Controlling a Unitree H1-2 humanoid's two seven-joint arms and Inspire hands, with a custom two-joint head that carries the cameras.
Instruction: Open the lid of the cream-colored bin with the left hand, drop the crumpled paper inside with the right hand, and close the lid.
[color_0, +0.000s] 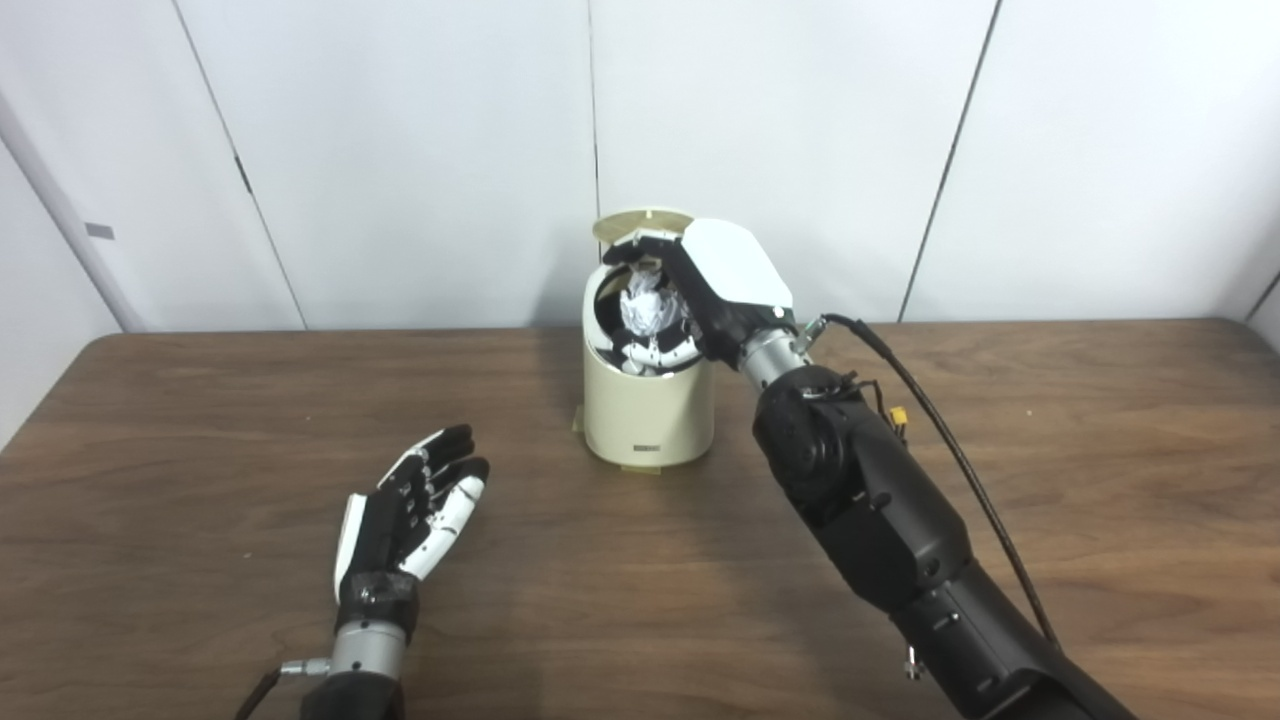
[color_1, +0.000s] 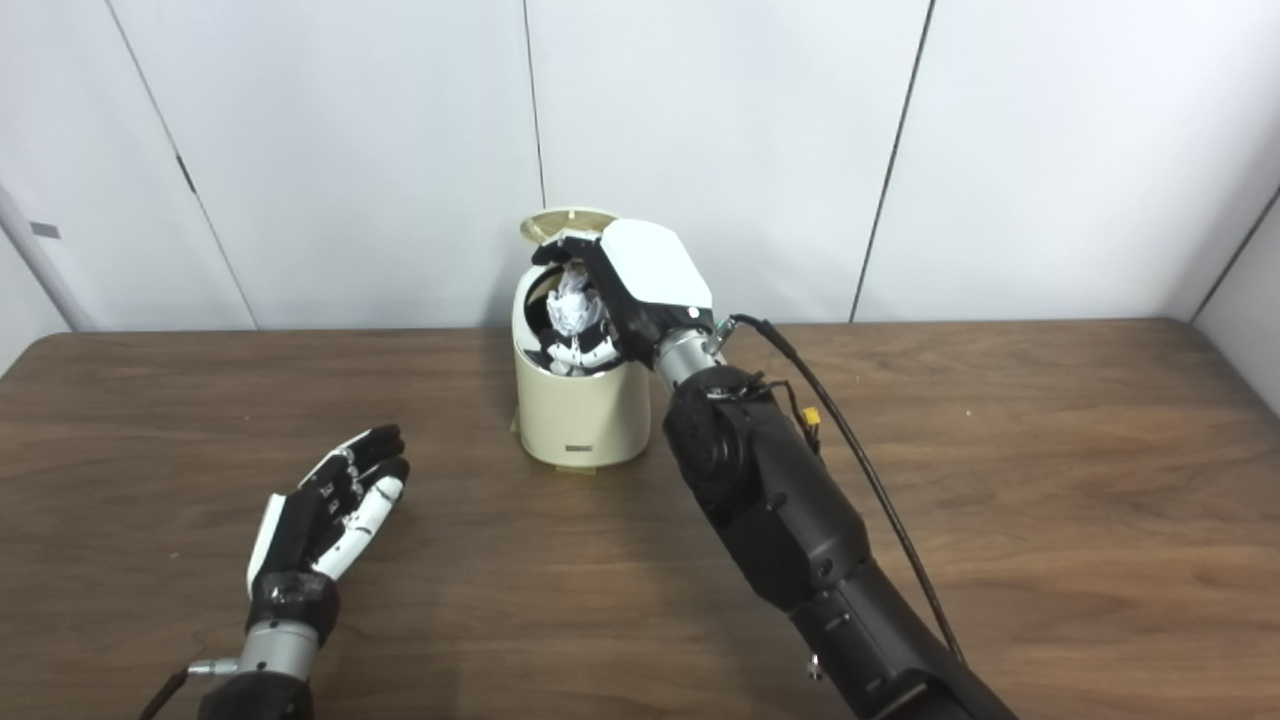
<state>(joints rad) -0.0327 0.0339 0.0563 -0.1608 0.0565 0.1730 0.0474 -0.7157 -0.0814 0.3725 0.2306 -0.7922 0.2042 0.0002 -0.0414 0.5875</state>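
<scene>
Left hand (color_0: 415, 510) nearest, well short and left of cream-colored bin (color_0: 648, 405) — fingers spread, palm facing right, holding nothing, low over table (color_0: 200, 420). Right hand (color_0: 715, 285) reaches over bin's open mouth, fingers (color_0: 655, 352) curled around crumpled paper (color_0: 645, 305) — paper within rim. Lid (color_0: 640, 222) stands raised behind bin.

Two side-by-side head views, angled down at the same table (color_0: 200, 400), overlapping almost wholly.
</scene>
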